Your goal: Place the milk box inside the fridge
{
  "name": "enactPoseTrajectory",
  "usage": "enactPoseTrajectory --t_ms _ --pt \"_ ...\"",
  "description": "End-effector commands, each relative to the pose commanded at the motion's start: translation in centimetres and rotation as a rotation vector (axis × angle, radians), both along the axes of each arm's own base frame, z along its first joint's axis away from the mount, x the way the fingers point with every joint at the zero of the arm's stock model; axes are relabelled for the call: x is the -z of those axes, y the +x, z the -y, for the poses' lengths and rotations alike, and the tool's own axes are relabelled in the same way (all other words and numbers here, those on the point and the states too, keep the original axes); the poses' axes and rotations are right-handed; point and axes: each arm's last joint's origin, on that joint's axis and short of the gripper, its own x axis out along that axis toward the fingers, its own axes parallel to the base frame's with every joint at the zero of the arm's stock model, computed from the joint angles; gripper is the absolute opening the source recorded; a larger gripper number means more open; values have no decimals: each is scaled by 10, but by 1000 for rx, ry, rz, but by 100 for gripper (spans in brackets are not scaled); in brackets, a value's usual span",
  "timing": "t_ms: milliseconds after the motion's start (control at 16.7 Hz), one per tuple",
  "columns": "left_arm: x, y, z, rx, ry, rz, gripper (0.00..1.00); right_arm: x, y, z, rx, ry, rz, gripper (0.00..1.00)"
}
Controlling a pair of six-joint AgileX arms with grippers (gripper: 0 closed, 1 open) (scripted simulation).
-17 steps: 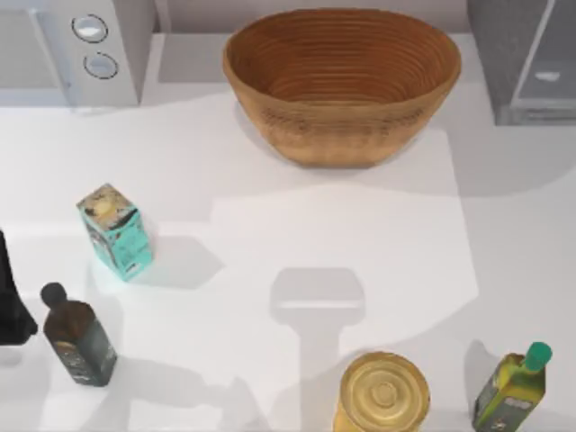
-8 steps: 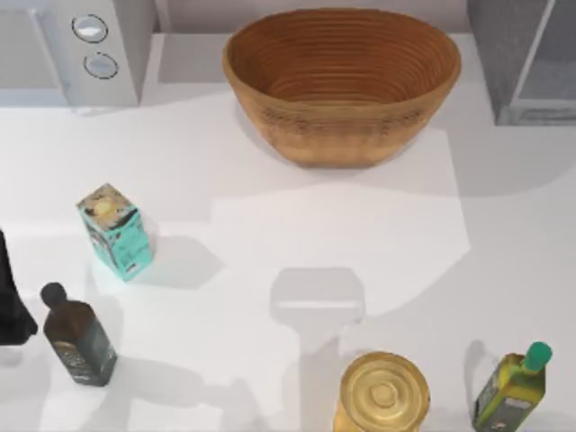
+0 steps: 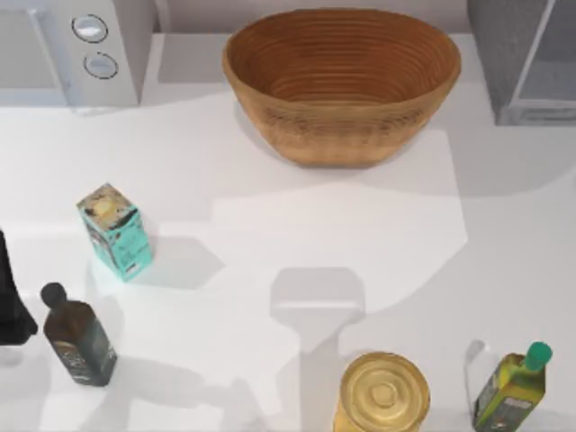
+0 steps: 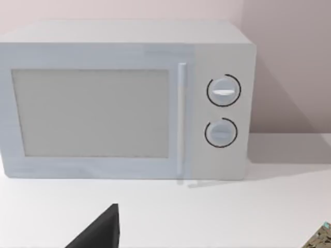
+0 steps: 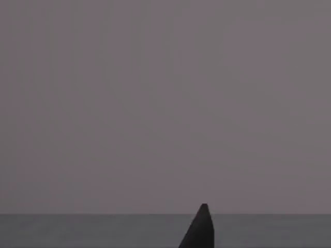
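Fridge point(image 3: 526, 63) cut off at the surface's point(image 3: 270, 261) back right corner, left arm point(image 3: 11, 292) at left edge, fingers' state cannot be told, one right fingertip point(image 5: 199, 230) against blank grey.

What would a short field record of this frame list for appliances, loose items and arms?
back left: microwave, two round dials
back centre: wicker basket
back right: fridge
left side: teal carton, upright; dark bottle nearer the front edge
front: yellow jar; green-capped bottle to its right, apart from it
left arm: at the table's left edge, its camera facing the microwave
right claw: faces a plain grey surface
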Motion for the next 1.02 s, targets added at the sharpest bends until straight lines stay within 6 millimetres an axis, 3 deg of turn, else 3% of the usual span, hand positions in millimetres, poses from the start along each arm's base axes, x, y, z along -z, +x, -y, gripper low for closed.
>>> enactPoseTrajectory --t_ms 660,1020 --pt "0 0 0 0 0 0 100 0 0 0 0 0 0 98" --pt "0 0 0 0 0 0 100 0 0 0 0 0 0 100"
